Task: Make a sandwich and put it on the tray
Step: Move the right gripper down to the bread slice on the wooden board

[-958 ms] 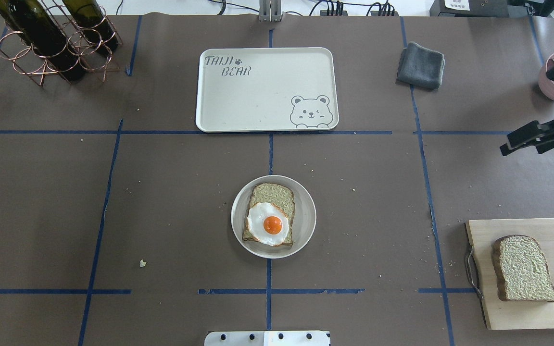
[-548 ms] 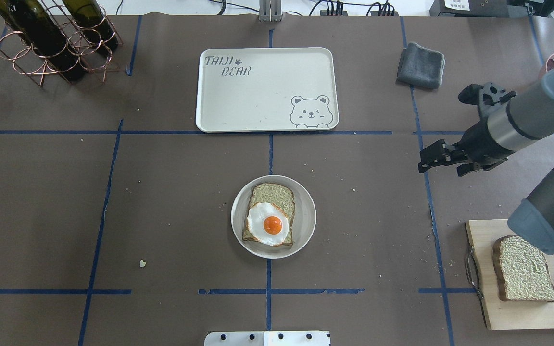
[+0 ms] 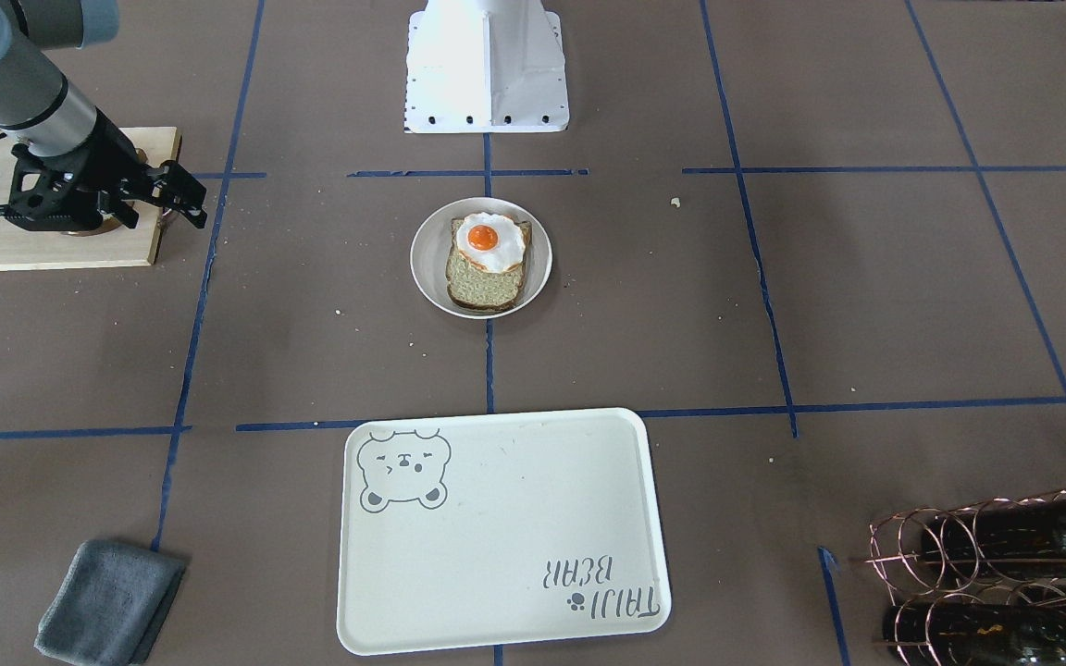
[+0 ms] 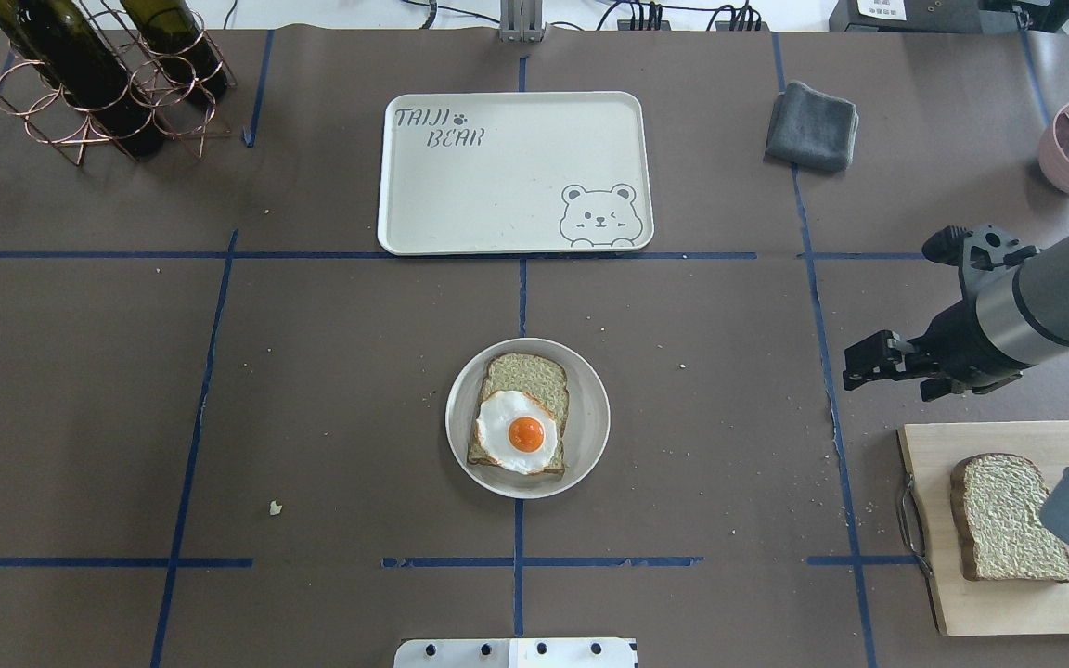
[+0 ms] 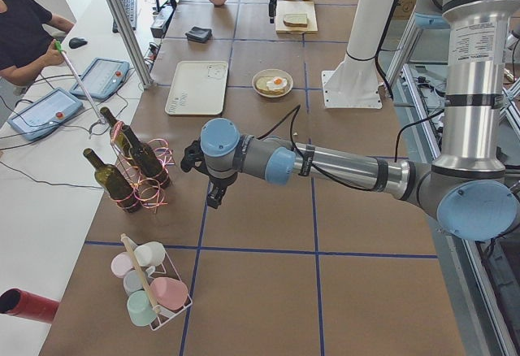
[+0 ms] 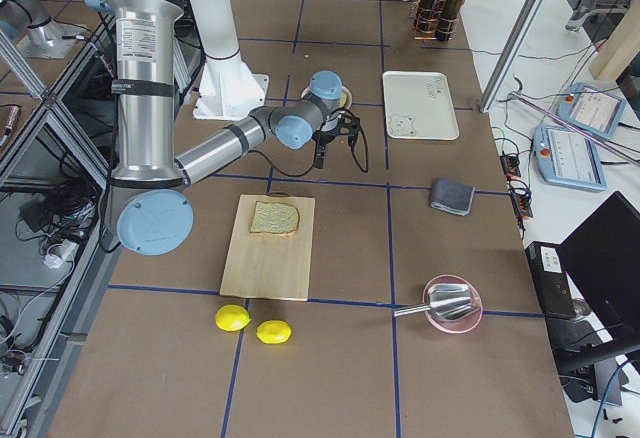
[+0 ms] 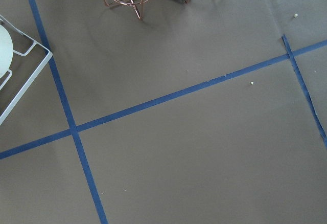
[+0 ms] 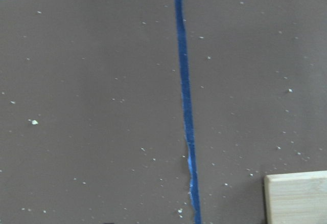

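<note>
Overhead view: right gripper [image 4: 855,365], fingers parted and empty, near cutting board [image 4: 1008,612] bearing bread slice [image 4: 1008,520]. Left-end view adds left gripper [image 5: 214,200], open.

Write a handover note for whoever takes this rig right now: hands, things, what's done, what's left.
Right hand: open, empty, over the table near the cutting board.
Left hand: by the bottle rack, open.
Done: one bread slice topped with the egg sits on the plate.
Left: put the second slice, lying on the cutting board, on top; move the plate onto the tray, which holds nothing.
</note>
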You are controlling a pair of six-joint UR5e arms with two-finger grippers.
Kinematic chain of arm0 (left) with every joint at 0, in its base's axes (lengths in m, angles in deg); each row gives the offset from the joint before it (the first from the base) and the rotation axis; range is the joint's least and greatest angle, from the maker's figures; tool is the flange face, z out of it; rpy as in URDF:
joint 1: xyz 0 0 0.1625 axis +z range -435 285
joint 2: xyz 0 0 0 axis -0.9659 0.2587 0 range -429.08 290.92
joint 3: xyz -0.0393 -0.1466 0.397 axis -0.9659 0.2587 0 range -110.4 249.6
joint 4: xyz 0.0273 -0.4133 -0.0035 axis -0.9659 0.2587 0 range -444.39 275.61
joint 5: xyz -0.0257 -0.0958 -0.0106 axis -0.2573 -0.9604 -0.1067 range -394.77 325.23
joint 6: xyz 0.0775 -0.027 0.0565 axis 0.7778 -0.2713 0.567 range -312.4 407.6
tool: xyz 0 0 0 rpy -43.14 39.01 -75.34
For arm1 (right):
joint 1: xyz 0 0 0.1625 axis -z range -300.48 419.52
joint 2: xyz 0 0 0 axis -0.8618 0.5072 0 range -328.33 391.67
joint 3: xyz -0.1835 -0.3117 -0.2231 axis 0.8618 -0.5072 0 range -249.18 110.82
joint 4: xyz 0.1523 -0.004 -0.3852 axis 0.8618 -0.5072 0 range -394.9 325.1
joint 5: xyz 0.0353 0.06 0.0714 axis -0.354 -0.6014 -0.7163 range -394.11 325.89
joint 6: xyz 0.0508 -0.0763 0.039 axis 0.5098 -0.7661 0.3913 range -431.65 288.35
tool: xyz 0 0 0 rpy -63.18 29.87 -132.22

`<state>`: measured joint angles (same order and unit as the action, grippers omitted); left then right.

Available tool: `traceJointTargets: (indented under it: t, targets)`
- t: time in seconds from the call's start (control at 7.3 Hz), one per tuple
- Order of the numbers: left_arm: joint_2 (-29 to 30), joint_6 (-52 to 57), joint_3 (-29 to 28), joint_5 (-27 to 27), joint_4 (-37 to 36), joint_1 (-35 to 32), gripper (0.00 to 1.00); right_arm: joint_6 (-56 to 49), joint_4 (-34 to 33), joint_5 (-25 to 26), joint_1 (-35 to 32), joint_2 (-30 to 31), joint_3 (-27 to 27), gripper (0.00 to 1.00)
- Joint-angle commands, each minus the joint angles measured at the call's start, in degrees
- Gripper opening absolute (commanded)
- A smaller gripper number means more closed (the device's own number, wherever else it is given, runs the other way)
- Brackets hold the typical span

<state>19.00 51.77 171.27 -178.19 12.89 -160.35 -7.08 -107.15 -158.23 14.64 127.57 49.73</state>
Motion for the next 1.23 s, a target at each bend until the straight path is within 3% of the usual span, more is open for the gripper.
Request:
traceJointTargets:
  t: [0.0,0.41,0.96,1.1]
  targets:
    - [0.2,0.0,0.1,0.2,0.5,0.0,1.00,0.1,17.4,1.4,0.1,15.5,0.6,0.88]
    - [0.0,-6.7,0.6,0.1,4.5,3.7,1.00,3.8,34.2,1.4,0.3,19.2,-8.1,0.92]
    - [0.0,-7.6,0.6,-0.1,4.6,3.7,1.00,3.8,35.5,0.8,3.7,21.0,-12.4,0.90]
    - [0.0,-7.7,0.6,-0.3,4.6,3.7,1.00,3.9,39.2,0.5,4.1,21.1,-14.7,0.89]
